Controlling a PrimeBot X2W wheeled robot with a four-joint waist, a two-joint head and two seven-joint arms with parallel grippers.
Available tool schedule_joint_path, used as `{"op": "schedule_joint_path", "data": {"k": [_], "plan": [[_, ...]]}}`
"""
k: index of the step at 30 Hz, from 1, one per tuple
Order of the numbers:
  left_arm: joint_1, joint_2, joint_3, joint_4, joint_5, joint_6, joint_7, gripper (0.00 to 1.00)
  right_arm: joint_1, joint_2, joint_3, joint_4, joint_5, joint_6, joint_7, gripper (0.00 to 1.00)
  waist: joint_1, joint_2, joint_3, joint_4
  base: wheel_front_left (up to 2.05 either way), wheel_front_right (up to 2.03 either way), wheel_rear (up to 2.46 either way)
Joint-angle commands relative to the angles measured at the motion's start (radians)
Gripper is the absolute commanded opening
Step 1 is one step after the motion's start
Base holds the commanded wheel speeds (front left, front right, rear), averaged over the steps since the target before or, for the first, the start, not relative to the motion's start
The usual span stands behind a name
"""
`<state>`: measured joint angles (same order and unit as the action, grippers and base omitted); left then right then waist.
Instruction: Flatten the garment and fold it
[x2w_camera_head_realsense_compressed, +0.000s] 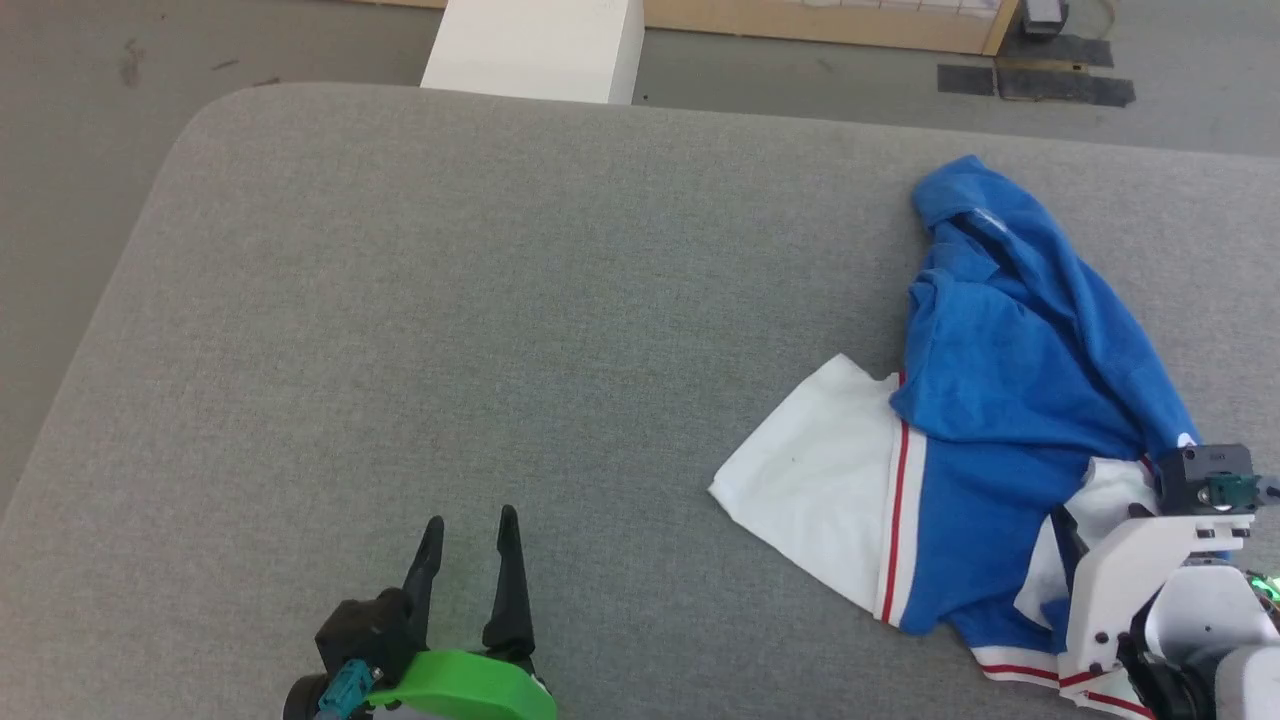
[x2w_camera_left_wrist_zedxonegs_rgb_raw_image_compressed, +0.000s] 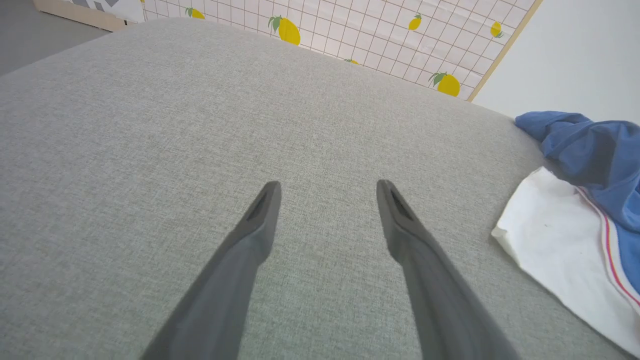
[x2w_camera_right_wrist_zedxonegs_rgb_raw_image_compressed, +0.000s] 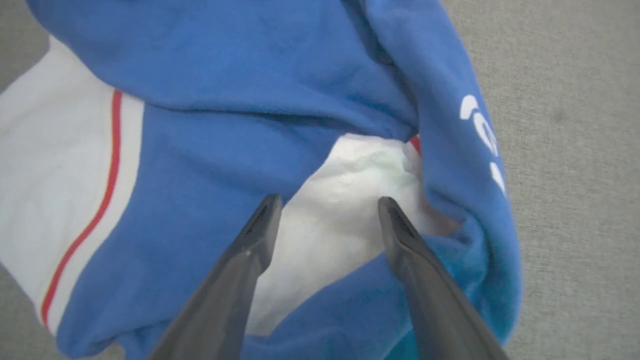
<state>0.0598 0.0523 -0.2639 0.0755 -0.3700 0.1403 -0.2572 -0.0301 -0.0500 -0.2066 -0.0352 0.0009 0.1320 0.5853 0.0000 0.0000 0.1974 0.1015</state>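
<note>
My right gripper (x2w_camera_right_wrist_zedxonegs_rgb_raw_image_compressed: 328, 198) hangs spread over the crumpled garment (x2w_camera_right_wrist_zedxonegs_rgb_raw_image_compressed: 225, 75); it lies right of my spread left gripper (x2w_camera_left_wrist_zedxonegs_rgb_raw_image_compressed: 328, 182).

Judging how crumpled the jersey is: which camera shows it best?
The head view: nearly all of the garment lies bunched there. The left wrist view catches a white sleeve and blue edge; the right wrist view, close blue folds.

Royal-blue shirt (x2w_camera_head_realsense_compressed: 1010, 400) at the right of the frame, with white patches and a thin red stripe, on a plain grey woven surface (x2w_camera_head_realsense_compressed: 450, 300), and along the top a white grid panel (x2w_camera_left_wrist_zedxonegs_rgb_raw_image_compressed: 380, 35) dotted with yellow lemons.
</note>
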Motion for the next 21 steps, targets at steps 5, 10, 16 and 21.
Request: {"op": "schedule_joint_path", "data": {"k": [5,10,16,21], "plan": [[-0.019,-0.002,-0.001,-0.001,-0.005,-0.003,-0.005,1.0,-0.063,0.0,-0.019,0.062,-0.021,-0.001,0.017,1.0,0.0,0.0,0.031,0.022,0.0,0.0,0.0],[-0.024,-0.002,0.0,-0.004,-0.006,0.001,-0.005,1.0,-0.088,0.0,-0.034,0.091,-0.008,-0.001,0.0,0.0,0.0,0.0,0.039,0.026,0.0,0.0,0.0],[-0.024,-0.002,0.009,-0.004,-0.005,0.005,-0.005,1.0,-0.101,0.0,-0.04,0.078,0.008,-0.001,-0.023,0.0,0.0,0.0,0.036,0.012,0.0,0.0,0.0],[-0.025,-0.002,0.012,-0.003,-0.006,0.005,-0.005,1.0,-0.113,0.0,-0.032,0.057,0.019,-0.001,-0.048,0.0,0.0,0.0,0.02,-0.009,0.0,0.0,0.0]]}}
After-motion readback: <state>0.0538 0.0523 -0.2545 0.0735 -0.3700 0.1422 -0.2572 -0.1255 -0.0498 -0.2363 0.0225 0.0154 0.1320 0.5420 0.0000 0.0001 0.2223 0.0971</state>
